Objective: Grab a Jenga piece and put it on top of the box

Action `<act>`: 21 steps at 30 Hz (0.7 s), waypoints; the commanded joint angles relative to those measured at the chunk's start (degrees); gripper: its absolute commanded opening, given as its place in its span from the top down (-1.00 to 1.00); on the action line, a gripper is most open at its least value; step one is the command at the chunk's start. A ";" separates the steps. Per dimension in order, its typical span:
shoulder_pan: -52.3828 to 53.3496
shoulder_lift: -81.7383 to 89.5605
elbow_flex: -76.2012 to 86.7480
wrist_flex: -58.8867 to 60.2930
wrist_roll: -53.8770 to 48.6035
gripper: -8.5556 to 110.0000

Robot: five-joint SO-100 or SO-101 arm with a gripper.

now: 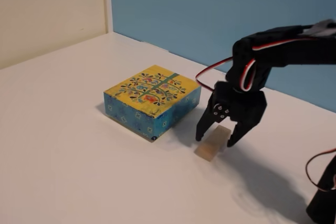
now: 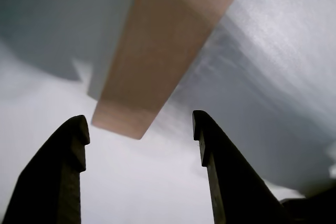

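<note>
Gripper [image 1: 214, 141] is hanging right over the Jenga piece [image 1: 212, 145] w/ jaws spread apart, one fingertip on each side, not clamped on anything. Block lies flat on the white table [image 1: 63, 145], just right of the box [image 1: 153, 100] in the fixed view, not touching it. Wrist view shows the block [image 2: 157, 56] btwn the two fingers [image 2: 58, 171], a bit blurry.
</note>
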 commanded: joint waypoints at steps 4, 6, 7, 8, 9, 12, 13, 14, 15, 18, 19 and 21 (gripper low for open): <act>1.05 -1.93 -2.20 -2.64 -1.05 0.49; 1.32 -2.29 -2.20 -3.52 -1.58 0.51; 1.49 -2.46 -2.29 -3.87 -1.85 0.52; 1.67 -2.55 -2.46 -4.22 -2.02 0.56; 1.93 -2.81 -2.55 -4.66 -2.20 0.59; 2.55 -3.69 -2.55 -6.15 -2.81 0.69; 2.72 -4.04 -2.55 -6.50 -3.16 0.73; 2.99 -4.39 -2.55 -6.94 -3.34 0.77; 3.25 -4.75 -2.64 -7.47 -3.43 0.80; 4.13 -5.63 -3.08 -8.53 -3.78 0.86; 4.31 -5.63 -3.16 -8.79 -3.87 0.86; 4.75 -5.63 -3.16 -9.23 -3.96 0.86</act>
